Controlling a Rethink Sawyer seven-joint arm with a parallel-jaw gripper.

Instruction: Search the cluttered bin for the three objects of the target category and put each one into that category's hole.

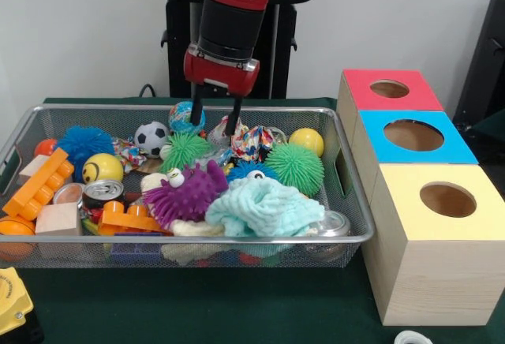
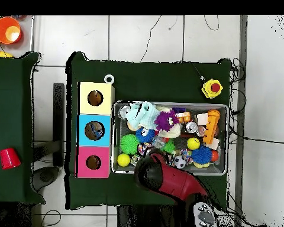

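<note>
The wire mesh bin is full of toys; it also shows in the overhead view. My gripper hangs open over the bin's back middle. Its fingertips dip among the toys, between a green spiky ball and a patterned cloth. A grey shiny crinkled patch lies just below the fingers; I cannot tell whether it is a crushed bottle. No clear bottle shows elsewhere. The round hole in the sky-blue panel is to the right of the bin, and shows in the overhead view too. In the overhead view the arm hides the gripper.
Red-topped and yellow-topped boxes flank the blue one. The bin holds a purple spiky toy, a mint cloth, metal cans, balls and orange bricks. A yellow button box sits on the table.
</note>
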